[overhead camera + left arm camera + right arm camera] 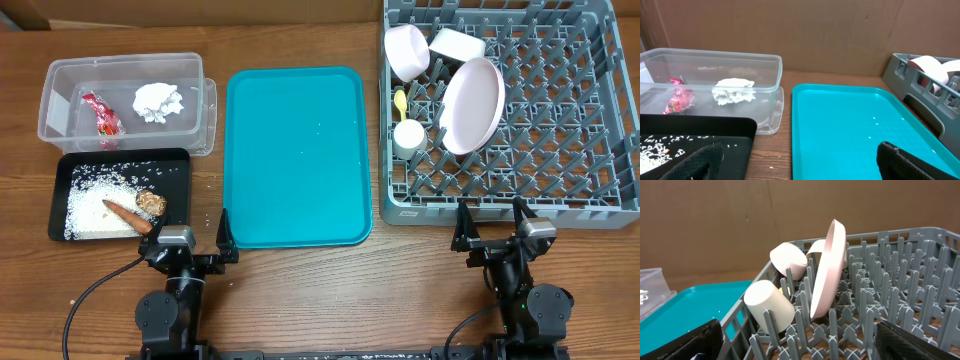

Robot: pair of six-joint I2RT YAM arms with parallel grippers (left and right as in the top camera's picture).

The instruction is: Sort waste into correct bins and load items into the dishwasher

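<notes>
The clear tub [125,64] holds the red wrapper [103,115] and the white napkin [160,100]. In the black tray [172,172] in front of it lie rice [92,208], the carrot piece [128,213] and a brown lump [150,202]. The grey dish rack [560,120] carries the plate [471,105] on edge, two bowls [407,50] [457,45], the cup [408,135] and the yellow spoon [400,100]. My left gripper [188,243] stands open at the near edge, between black tray and teal tray. In front of the rack, my right gripper [492,228] is open too, holding nothing.
A teal serving tray [297,150] lies in the middle with a few specks on it. Brown cardboard walls stand behind the table. A few rice grains lie on the wood [771,167] beside the black tray. Both arm bases sit at the table's near edge.
</notes>
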